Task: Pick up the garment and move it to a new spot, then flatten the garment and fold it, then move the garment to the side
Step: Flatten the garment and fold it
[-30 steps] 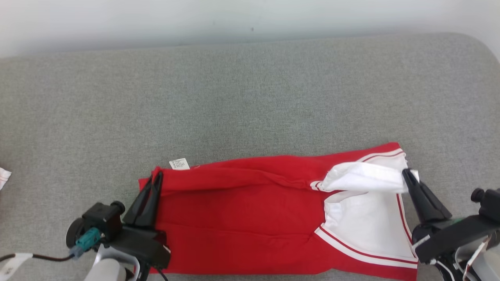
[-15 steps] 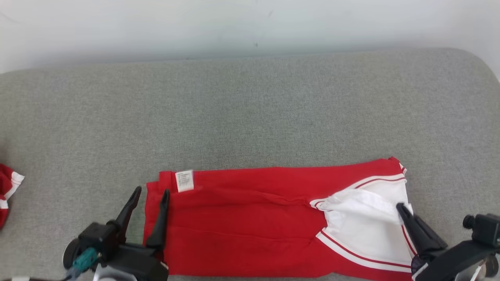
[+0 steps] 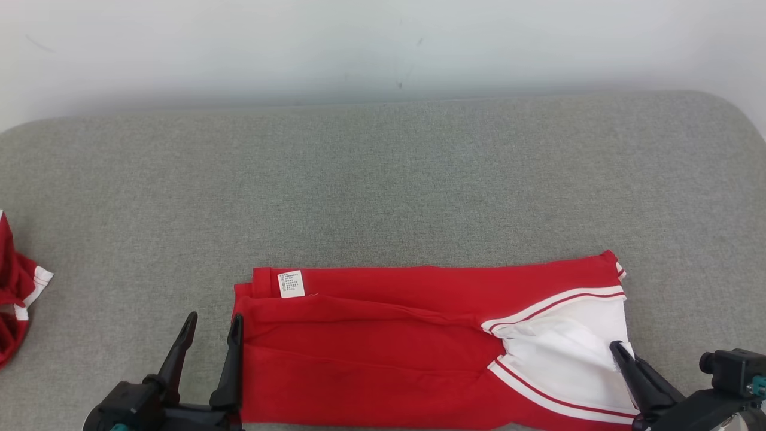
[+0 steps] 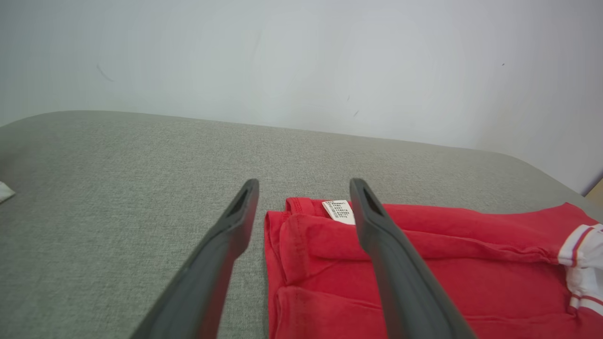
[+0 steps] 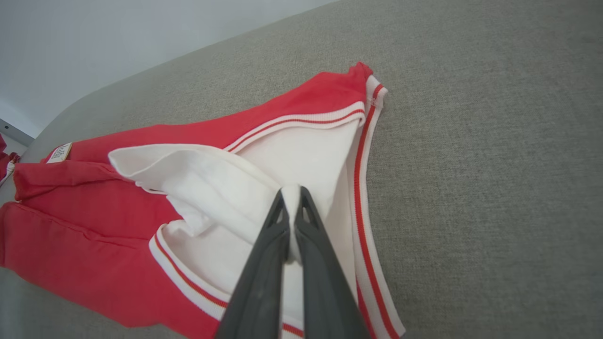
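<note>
The garment (image 3: 383,347) is red with a white part (image 3: 568,341) and thin red stripes. It lies on the grey tabletop (image 3: 383,179), close to the front edge where the robot stands. It looks like a long, flat band, with one layer of red cloth folded over another. A small white label (image 3: 291,283) sits near its far left corner. At the right end, the right pincer (image 3: 614,347) is clenched on a bit of the white cloth. In the right wrist view you can see the white fold squeezed between the two dark fingers, and the cloth there is a little puffed up, not flat. The left pincer (image 3: 214,316) is spread wide and grasps nothing. It sits at the garment's left edge, with one finger over the red cloth and one over the grey. It does not touch the cloth. Far to the left, well apart, lies another red and white cloth (image 3: 15,305). I think the long fold is nearly made. The right end needs laying down and smoothing, maybe one more fold, and then the garment must go to the side.
</note>
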Motion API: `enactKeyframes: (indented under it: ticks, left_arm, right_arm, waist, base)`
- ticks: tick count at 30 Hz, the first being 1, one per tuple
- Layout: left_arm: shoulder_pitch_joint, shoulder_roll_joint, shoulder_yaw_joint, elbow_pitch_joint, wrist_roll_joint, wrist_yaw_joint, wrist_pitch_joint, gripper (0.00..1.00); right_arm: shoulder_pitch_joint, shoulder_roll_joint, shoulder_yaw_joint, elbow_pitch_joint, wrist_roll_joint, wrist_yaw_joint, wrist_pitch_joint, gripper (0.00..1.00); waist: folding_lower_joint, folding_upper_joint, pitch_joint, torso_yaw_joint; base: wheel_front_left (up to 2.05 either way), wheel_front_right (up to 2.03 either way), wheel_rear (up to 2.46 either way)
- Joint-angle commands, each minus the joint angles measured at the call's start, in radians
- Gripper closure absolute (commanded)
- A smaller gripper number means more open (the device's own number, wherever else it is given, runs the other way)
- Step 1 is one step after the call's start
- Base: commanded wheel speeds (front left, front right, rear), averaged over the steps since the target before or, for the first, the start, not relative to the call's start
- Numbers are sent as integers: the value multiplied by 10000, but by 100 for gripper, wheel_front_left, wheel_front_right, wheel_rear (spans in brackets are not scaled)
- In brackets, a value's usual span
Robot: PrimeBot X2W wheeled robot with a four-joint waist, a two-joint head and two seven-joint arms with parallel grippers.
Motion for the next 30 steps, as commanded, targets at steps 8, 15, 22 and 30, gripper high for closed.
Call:
enactKeyframes:
  ticks: [8,15,22,30]
  left_arm:
    - [486,-133,322,-471,275,-88,-12,0]
    - [696,-206,480,-722,419,-84,-12,0]
    - [849,-272,548,-973,640,-27,-11,0]
    - [857,-319,590,-1030,723,-53,-11,0]
  right_arm:
    - [175,94,-432,-545,392,-8,-456,0]
    - [-48,294,-1104,230,-502,-8,-568,0]
    - [-393,983,-1910,1579,-1728,-10,-121,0]
    - [-966,1818,-2186,2784,-2279,-8,331,0]
  waist:
    - [0,0,-195,74]
    - [0,0,-280,145]
    - [0,0,-323,364]
    - [0,0,-188,628]
  base:
    - [0,0,0]
    - [0,0,0]
    - [0,0,0]
    - [0,0,0]
